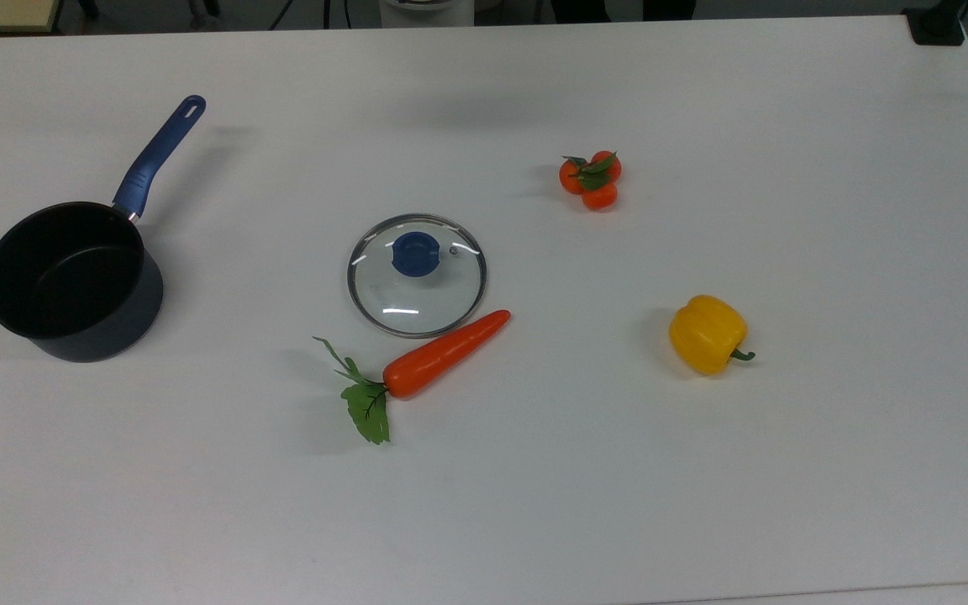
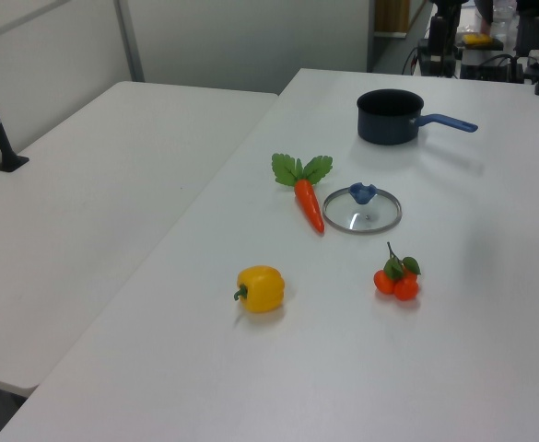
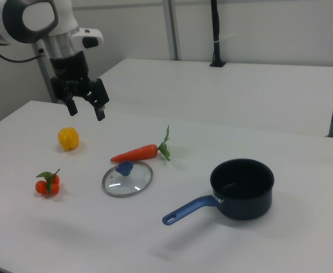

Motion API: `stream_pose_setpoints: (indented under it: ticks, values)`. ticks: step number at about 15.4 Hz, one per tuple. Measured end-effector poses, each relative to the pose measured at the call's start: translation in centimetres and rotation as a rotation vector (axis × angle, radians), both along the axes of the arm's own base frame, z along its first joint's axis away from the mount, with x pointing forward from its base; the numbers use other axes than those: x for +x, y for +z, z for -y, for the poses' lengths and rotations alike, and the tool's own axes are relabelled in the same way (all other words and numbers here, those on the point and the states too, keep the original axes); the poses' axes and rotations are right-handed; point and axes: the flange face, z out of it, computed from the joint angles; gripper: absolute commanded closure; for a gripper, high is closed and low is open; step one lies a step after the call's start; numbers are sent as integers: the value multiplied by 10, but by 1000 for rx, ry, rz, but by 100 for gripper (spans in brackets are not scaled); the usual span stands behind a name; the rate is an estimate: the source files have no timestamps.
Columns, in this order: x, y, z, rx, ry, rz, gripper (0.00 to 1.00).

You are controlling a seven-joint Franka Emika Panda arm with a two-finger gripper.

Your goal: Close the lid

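Top view, left to right: saucepan [image 1: 72, 281] at the frame's left, uncovered, blue handle angled toward upper right. Lid [image 1: 417, 275] flat on the white surface [image 1: 828, 210] at centre, well apart from the saucepan, its rim beside the carrot [image 1: 442, 355]. Tomatoes [image 1: 591, 180] upper centre-right; yellow pepper [image 1: 707, 334] right. Right view, upper left: gripper [image 3: 86, 107] raised above the surface, jaws open, holding nothing.
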Motion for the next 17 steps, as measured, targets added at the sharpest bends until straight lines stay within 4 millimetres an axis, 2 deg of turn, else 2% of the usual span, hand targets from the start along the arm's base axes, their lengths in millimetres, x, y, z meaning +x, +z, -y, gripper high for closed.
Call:
stream_pose_setpoints:
  ticks: [2, 5, 14, 17]
  values:
    - [-5, -9, -4, -2, 7, -21, 0]
    - [-12, -34, -10, -4, 21, -41, 0]
    - [-3, -142, -17, 3, 111, 76, 0]
    - [7, -175, -23, 8, 128, 107, 0]
